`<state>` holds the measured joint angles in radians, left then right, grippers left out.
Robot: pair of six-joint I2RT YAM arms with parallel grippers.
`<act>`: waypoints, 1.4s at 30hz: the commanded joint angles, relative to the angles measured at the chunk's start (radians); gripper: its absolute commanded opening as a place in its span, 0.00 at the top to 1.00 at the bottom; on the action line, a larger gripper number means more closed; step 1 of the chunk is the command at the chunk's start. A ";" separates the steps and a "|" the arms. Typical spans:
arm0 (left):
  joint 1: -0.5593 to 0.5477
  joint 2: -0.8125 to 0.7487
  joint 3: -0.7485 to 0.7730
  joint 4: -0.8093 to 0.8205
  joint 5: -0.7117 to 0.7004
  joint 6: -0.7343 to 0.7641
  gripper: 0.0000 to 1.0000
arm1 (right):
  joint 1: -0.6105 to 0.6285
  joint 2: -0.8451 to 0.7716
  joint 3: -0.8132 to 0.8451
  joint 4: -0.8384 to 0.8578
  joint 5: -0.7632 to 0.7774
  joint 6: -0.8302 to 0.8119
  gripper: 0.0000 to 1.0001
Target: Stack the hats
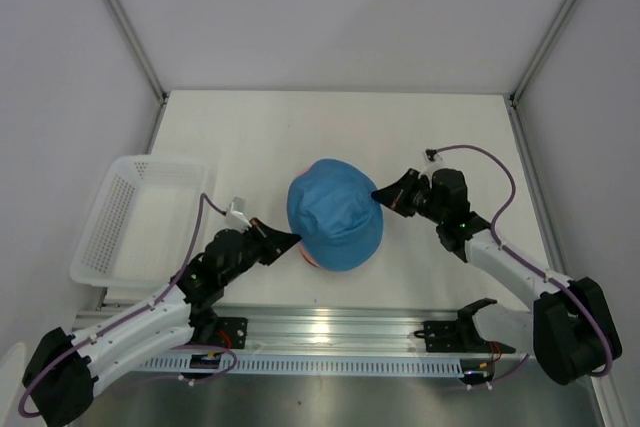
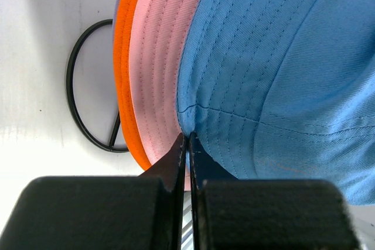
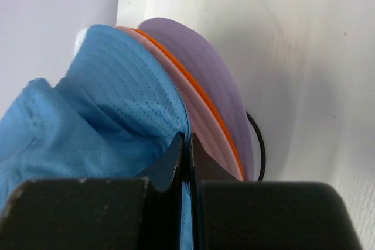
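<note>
The counter (image 1: 250, 137) is a plain matte white top with a few faint specks. It is closed in on its far, left and right sides by pale, bare walls (image 1: 330, 7). Slim metal posts (image 1: 125, 22) rise from the two far corners. A ribbed aluminium rail (image 1: 330, 337) runs along the near edge and carries both arm bases.

A white mesh basket (image 1: 130, 217) sits at the left edge, toward the near-left corner.

The hats lie in one pile about midway between the left and right edges, somewhat closer to the near edge than the far one. The blue hat (image 1: 335, 212) is on top and hides most of the rest from above. The wrist views show the layers at the brims. The pink hat (image 2: 158, 57) lies directly under the blue, then a thin line of the orange hat (image 2: 122, 57), and the purple hat (image 3: 199, 57) is lowest. A black wire ring (image 2: 68, 83) lies flat on the counter, partly under the pile.

The left gripper (image 1: 290, 239) meets the blue brim on its near-left side, fingers pressed together on the brim's edge. The right gripper (image 1: 383, 194) does the same on the brim's right side, with blue cloth pinched between its closed fingers.
</note>
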<state>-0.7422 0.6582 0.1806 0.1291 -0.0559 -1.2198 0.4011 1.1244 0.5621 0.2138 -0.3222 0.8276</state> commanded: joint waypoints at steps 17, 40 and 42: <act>-0.005 0.087 -0.001 -0.097 -0.002 0.029 0.99 | 0.030 0.192 0.039 -0.180 0.046 -0.084 1.00; 0.026 -0.019 0.706 -0.815 -0.343 0.583 0.00 | 0.019 -0.012 0.548 -0.737 0.265 -0.502 0.01; 0.070 0.059 0.848 -0.893 -0.351 0.614 0.01 | -0.002 -0.017 0.614 -0.746 0.294 -0.518 0.00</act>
<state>-0.7151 0.6403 0.8455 -0.6308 -0.3382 -0.7460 0.4221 1.1374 1.0695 -0.4557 -0.1211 0.4034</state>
